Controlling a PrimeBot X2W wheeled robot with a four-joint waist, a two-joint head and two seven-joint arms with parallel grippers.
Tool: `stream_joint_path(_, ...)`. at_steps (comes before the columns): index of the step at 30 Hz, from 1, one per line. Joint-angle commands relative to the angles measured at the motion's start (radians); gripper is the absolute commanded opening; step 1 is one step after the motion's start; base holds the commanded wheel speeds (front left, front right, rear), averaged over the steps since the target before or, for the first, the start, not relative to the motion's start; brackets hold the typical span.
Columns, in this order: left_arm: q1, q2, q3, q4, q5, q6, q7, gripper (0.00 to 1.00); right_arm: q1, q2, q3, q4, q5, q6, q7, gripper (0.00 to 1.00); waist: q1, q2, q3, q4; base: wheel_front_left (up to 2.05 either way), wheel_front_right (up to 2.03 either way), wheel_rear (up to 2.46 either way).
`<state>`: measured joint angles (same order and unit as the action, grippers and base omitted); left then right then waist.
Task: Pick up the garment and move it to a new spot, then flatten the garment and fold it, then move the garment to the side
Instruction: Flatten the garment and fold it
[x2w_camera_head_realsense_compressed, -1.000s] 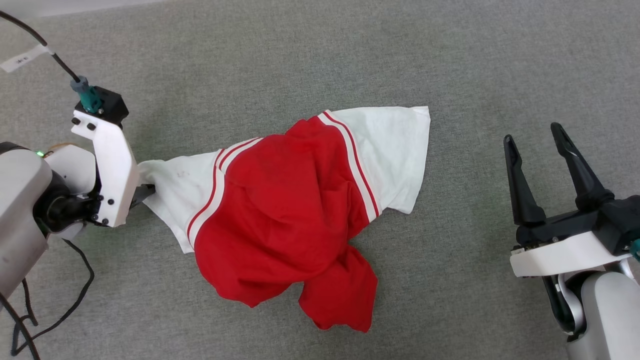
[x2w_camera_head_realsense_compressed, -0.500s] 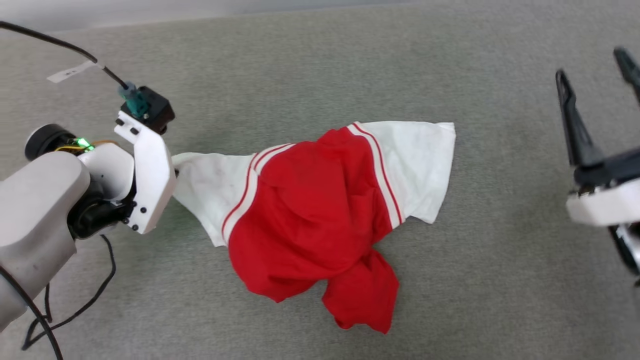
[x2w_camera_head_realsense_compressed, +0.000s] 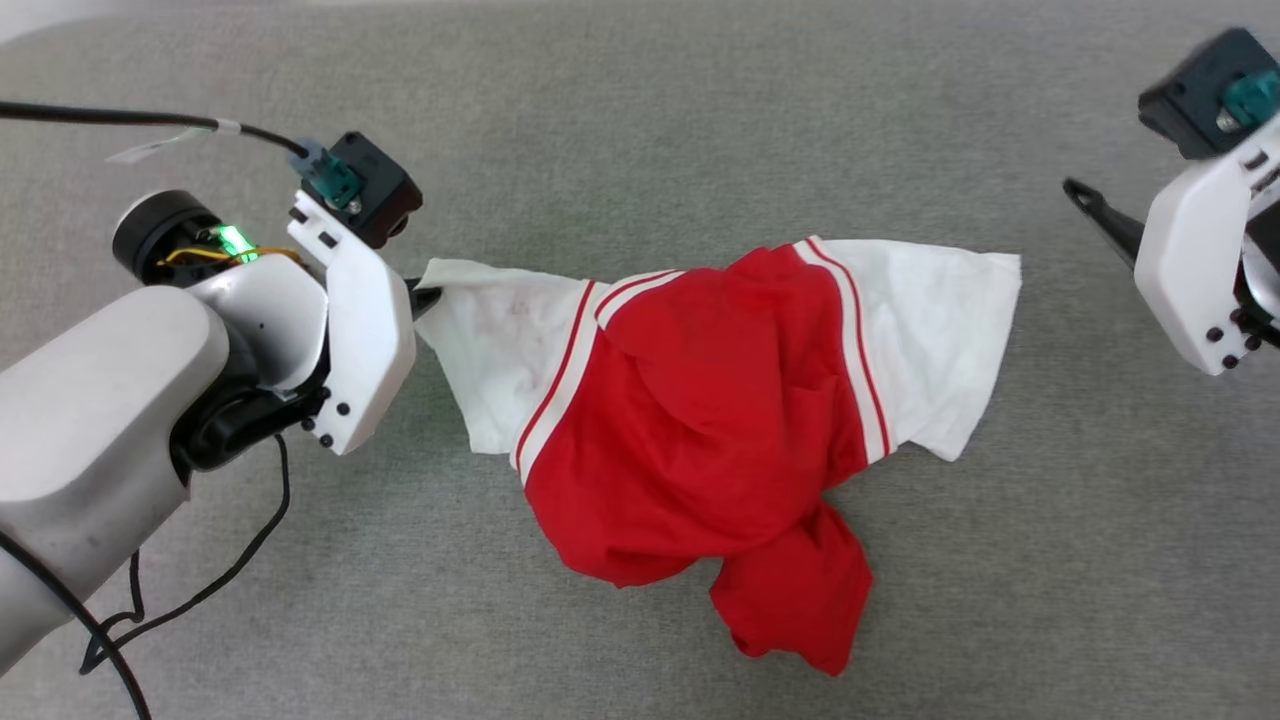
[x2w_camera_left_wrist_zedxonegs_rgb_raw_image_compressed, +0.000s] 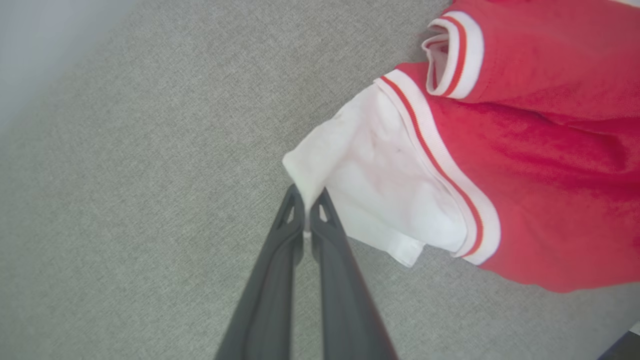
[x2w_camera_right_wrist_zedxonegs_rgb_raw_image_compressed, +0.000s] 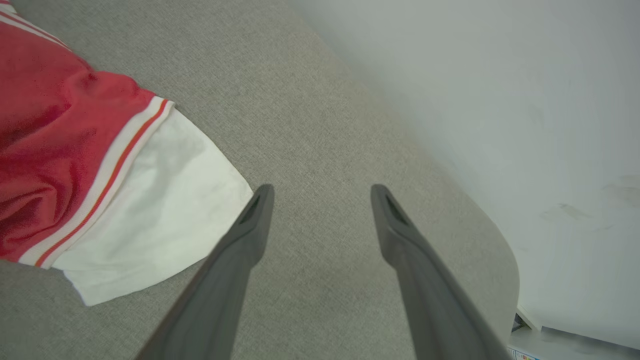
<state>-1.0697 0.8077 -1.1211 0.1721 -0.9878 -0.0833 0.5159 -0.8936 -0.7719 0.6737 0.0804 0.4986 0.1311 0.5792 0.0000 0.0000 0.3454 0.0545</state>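
Note:
The garment (x2w_camera_head_realsense_compressed: 700, 420), a red T-shirt with white sleeves and striped trim, lies crumpled on the grey table, its red body bunched toward the near side. My left gripper (x2w_camera_head_realsense_compressed: 425, 297) is shut on the corner of its left white sleeve (x2w_camera_left_wrist_zedxonegs_rgb_raw_image_compressed: 360, 175); in the left wrist view the gripper (x2w_camera_left_wrist_zedxonegs_rgb_raw_image_compressed: 306, 197) pinches the sleeve's tip. My right gripper (x2w_camera_right_wrist_zedxonegs_rgb_raw_image_compressed: 320, 192) is open and empty, just beyond the edge of the right white sleeve (x2w_camera_right_wrist_zedxonegs_rgb_raw_image_compressed: 155, 220). One of its dark fingers (x2w_camera_head_realsense_compressed: 1100, 215) shows at the far right of the head view, right of that sleeve (x2w_camera_head_realsense_compressed: 950, 330).
The grey fabric table top (x2w_camera_head_realsense_compressed: 640, 120) reaches in all directions around the shirt. Its rounded edge (x2w_camera_right_wrist_zedxonegs_rgb_raw_image_compressed: 505, 260) and a pale floor lie right of my right gripper. Black cables (x2w_camera_head_realsense_compressed: 200, 590) hang near my left arm.
The head camera has shifted, so the whole scene sits further right. My left gripper has closed on the sleeve. My right gripper has risen and turned toward the right sleeve.

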Motion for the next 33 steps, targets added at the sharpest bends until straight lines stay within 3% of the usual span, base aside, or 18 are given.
stream_joint_path(1, -0.013, -0.005, 0.005, -0.01, 0.009, 0.007, -0.007, 0.0, -0.054, -0.017, 0.051, 0.009, 0.07, -0.001, 0.08, 1.0, 0.0, 0.0, 0.024, 0.022, 0.0, 0.0, 0.0)
stream_joint_path(6, -0.032, -0.023, 0.012, -0.036, 0.026, 0.011, -0.027, 0.0, -0.168, -0.044, 0.159, 0.064, 0.25, -0.001, 0.299, 1.0, 0.0, 0.0, 0.075, 0.056, 0.0, 0.0, 0.0)
stream_joint_path(10, -0.049, -0.032, 0.022, -0.047, 0.029, 0.012, -0.044, 0.0, -0.214, -0.029, 0.194, 0.121, 0.321, -0.001, 0.384, 1.0, 0.0, 0.0, 0.122, 0.076, 0.0, 0.0, 0.0)
stream_joint_path(16, -0.067, -0.04, 0.031, -0.048, 0.042, 0.01, -0.065, 0.0, -0.178, 0.011, 0.25, 0.215, 0.352, -0.001, 0.362, 1.0, 0.0, 0.0, 0.175, 0.092, 0.0, 0.0, 0.0)
stream_joint_path(22, -0.063, -0.043, 0.019, -0.032, 0.035, -0.004, -0.068, 0.0, -0.13, 0.034, 0.369, 0.251, 0.376, 0.001, 0.31, 1.0, 0.0, 0.0, 0.177, 0.084, 0.0, 0.0, 0.0)
stream_joint_path(23, -0.06, -0.041, 0.018, -0.027, 0.033, -0.005, -0.066, 0.0, -0.141, 0.036, 0.373, 0.252, 0.381, 0.001, 0.288, 0.42, 0.0, 0.0, 0.17, 0.08, 0.0, 0.0, 0.0)
stream_joint_path(24, -0.058, -0.039, 0.016, -0.024, 0.032, -0.007, -0.065, 0.0, -0.157, 0.037, 0.375, 0.254, 0.381, 0.001, 0.266, 0.0, 0.0, 0.0, 0.161, 0.075, 0.0, 0.0, 0.0)
stream_joint_path(33, -0.042, -0.008, 0.027, -0.021, 0.024, -0.017, -0.104, 0.0, -0.261, -0.004, 0.394, 0.248, 0.39, -0.001, 0.015, 0.0, 0.0, 0.0, 0.028, 0.029, 0.0, 0.0, 0.0)
